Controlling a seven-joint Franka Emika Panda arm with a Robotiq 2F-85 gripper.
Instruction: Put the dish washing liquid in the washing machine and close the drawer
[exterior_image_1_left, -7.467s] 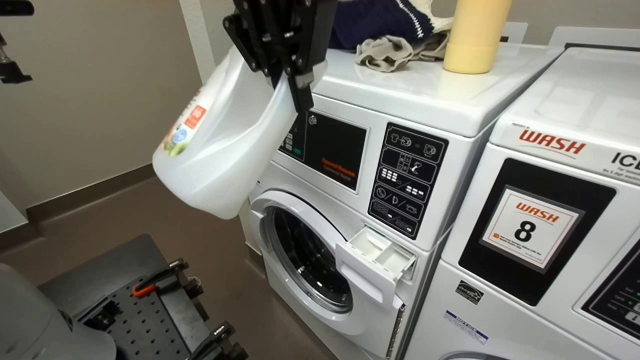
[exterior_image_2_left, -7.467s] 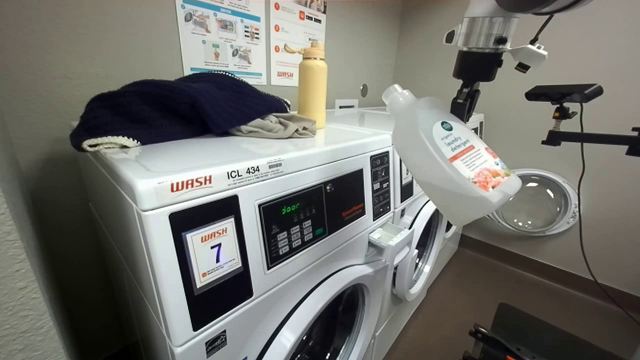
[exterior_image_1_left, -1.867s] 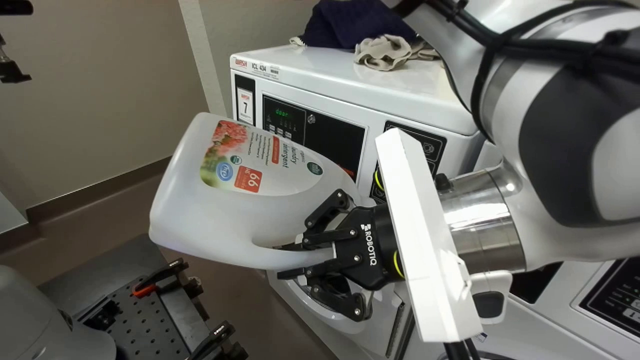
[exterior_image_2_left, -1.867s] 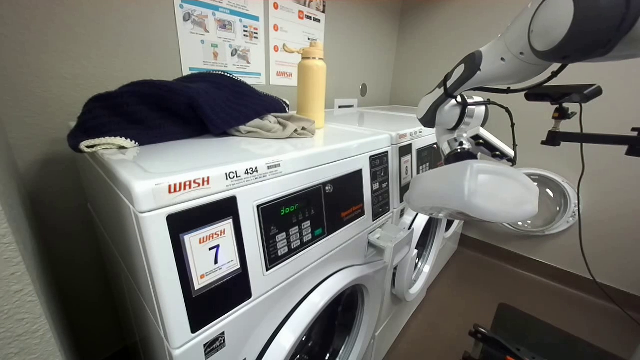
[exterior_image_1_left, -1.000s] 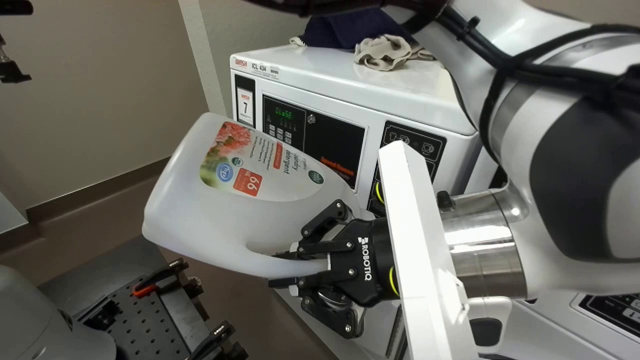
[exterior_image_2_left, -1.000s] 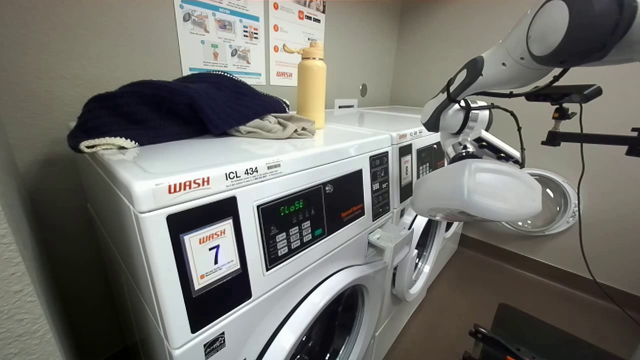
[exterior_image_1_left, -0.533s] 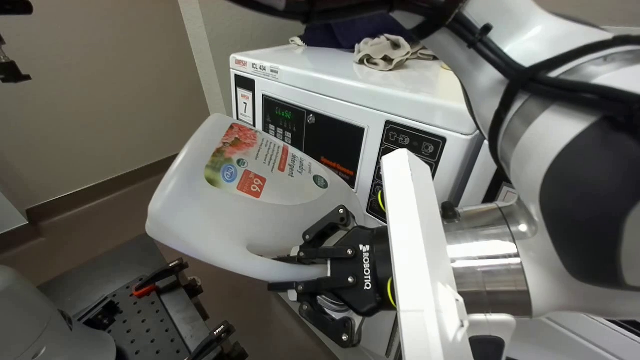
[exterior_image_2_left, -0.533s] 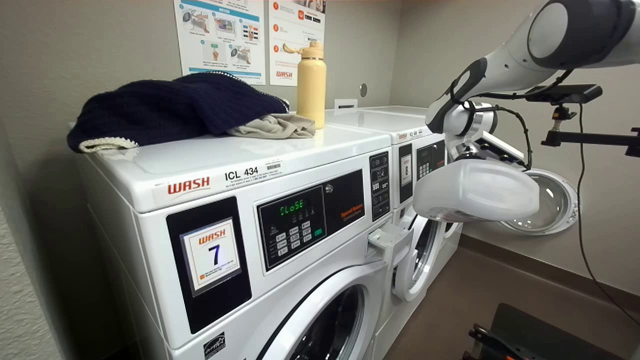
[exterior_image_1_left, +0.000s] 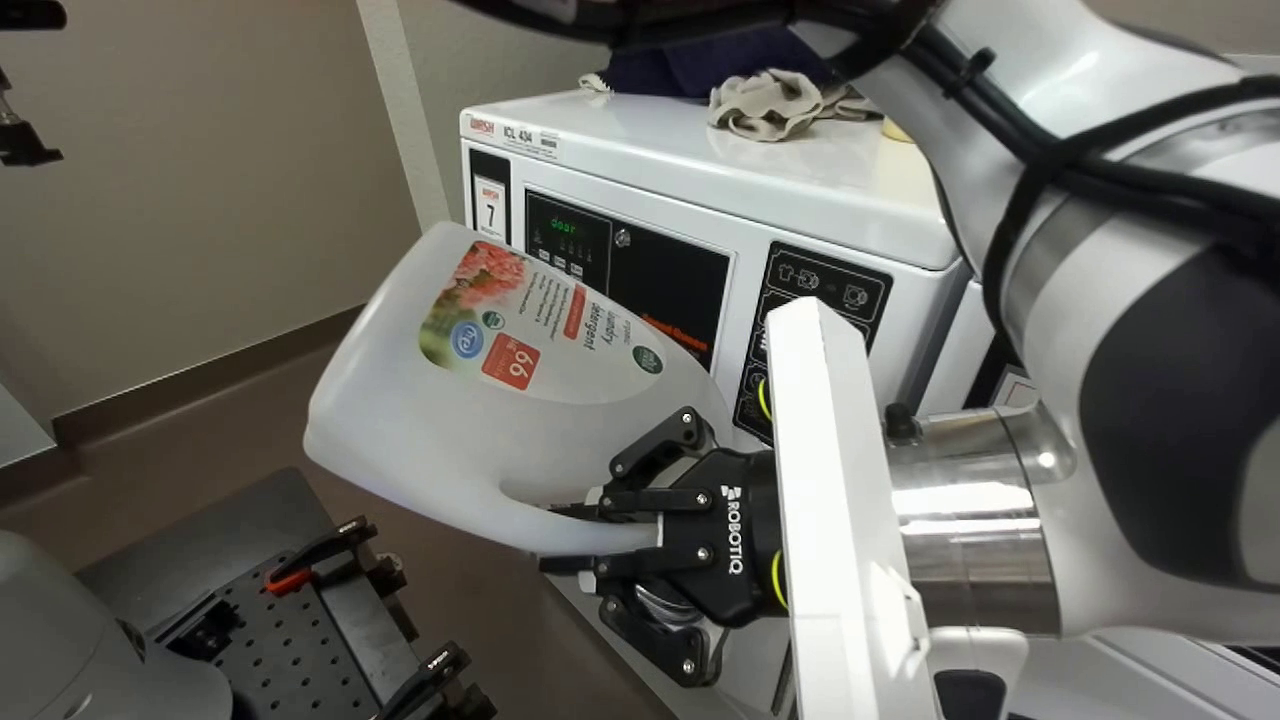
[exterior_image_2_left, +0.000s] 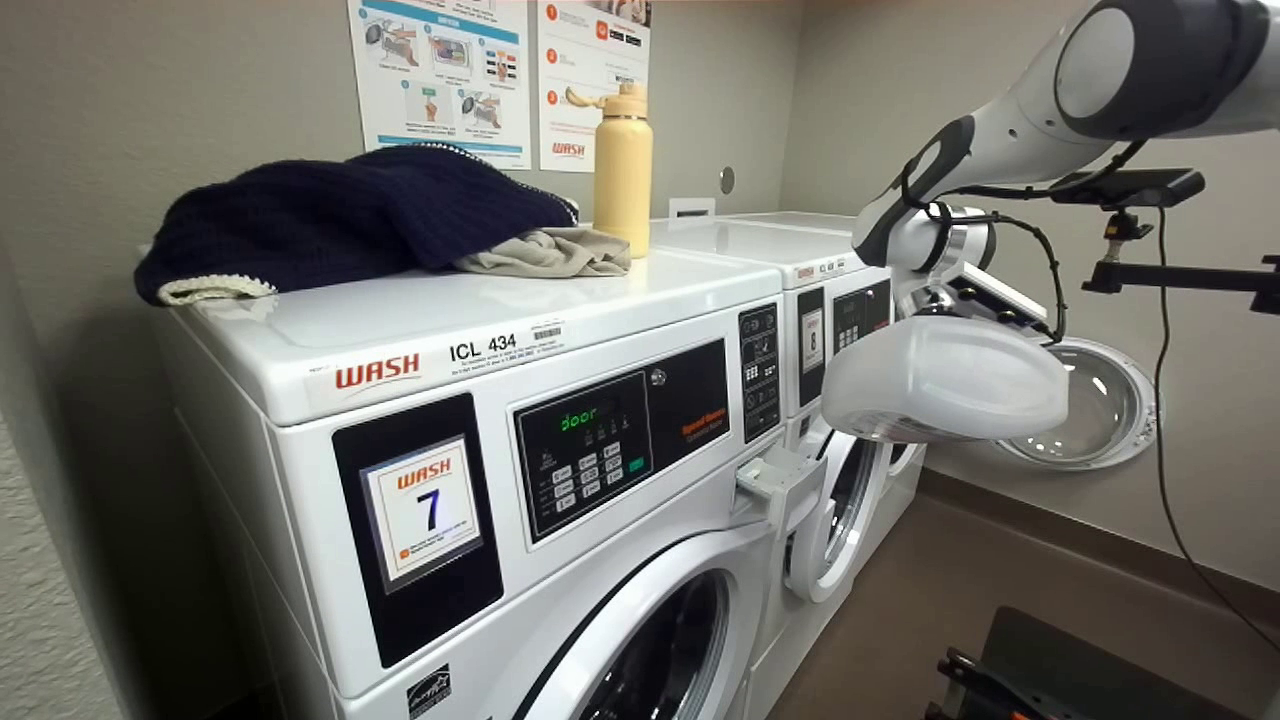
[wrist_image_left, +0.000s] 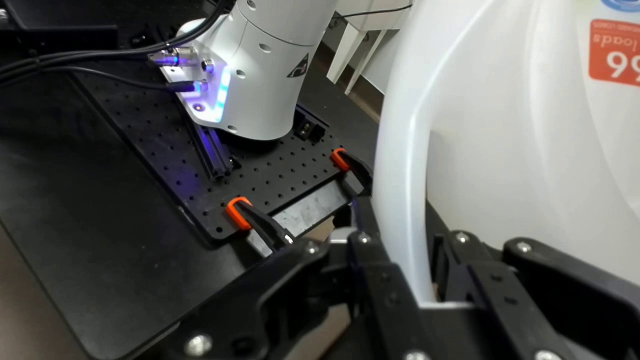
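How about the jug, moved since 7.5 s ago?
Yes, tipped downward: in an exterior view the jug now hangs wholly lower in frame than the yellow bottle.

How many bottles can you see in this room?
2. The white detergent bottle is held by its handle in the tool; the yellow bottle stands on top of washing machine 7. The robot arm could be hiding more.

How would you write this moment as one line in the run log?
bottle: tilted, held in air | jaws: shut on its handle | mouth: hidden, pouring unclear | drawer: open | display: "door"
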